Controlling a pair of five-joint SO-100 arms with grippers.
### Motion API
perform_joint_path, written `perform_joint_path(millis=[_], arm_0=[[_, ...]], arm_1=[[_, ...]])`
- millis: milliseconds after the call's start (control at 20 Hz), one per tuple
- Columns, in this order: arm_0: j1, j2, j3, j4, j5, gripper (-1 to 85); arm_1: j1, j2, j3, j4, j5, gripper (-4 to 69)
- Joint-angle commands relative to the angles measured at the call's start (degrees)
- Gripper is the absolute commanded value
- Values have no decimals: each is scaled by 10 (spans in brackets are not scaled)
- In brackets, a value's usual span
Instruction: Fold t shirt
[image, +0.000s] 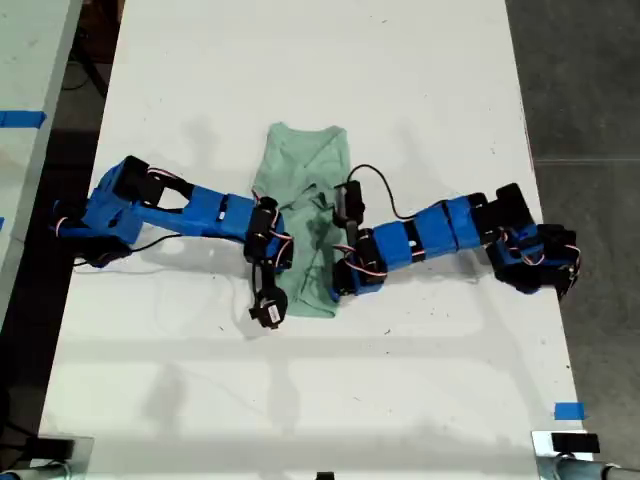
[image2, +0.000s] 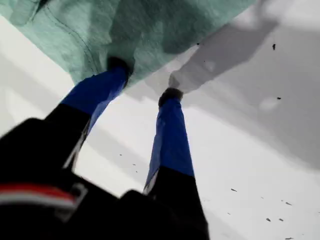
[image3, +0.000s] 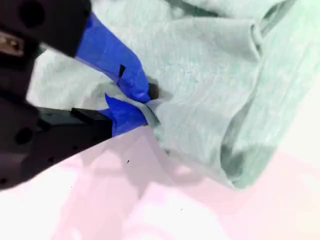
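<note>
The pale mint-green t shirt (image: 303, 175) lies wrinkled on the white table (image: 420, 80), folded into a narrow strip with its neck end at the far side. Two blue arms reach it, one from the exterior view's left (image: 215, 212) and one from the exterior view's right (image: 430, 232); the wrist views do not settle which is which. My first gripper (image2: 145, 80) is open, one fingertip (image2: 119, 65) touching the t shirt's (image2: 150, 25) edge and the other on bare table. My second gripper (image3: 149, 104) is shut on a pinched edge of the t shirt (image3: 210, 90).
Thin cables trail off both arms onto the table. A blue tape mark (image: 568, 410) sits near the table's front corner at the exterior view's right. A second table (image: 20, 200) stands past a dark gap at the exterior view's left; dark floor (image: 590, 80) lies at its right.
</note>
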Motion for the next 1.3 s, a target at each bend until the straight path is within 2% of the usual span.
perform_joint_path(millis=[0,200,250,300,400,550,700,850,1000,1100,1250], arm_0=[[-7,1,-4,-2,4,-2],[-7,1,-5,-4,7,-2],[-6,1,-7,-5,7,-2],[-6,1,-9,-5,7,-2],[-6,1,-18,1,8,-2],[-5,1,-35,15,7,-2],[-4,11,-59,28,13,-2],[0,78,-105,44,38,-2],[-30,192,-105,68,79,-2],[-80,264,-87,75,121,-2],[-209,302,-71,75,207,-2]], arm_1=[[7,23,-56,-2,-2,179],[5,-9,-53,-34,2,204],[5,-15,-50,-43,4,181],[6,-21,-47,-53,7,109],[7,-28,-36,-72,14,11],[4,-27,-34,-71,18,12],[7,2,-49,-24,19,12],[27,70,-62,-3,-27,12],[83,172,-56,0,-103,12],[142,235,-43,-15,-159,12],[251,291,-5,-69,-251,12]])
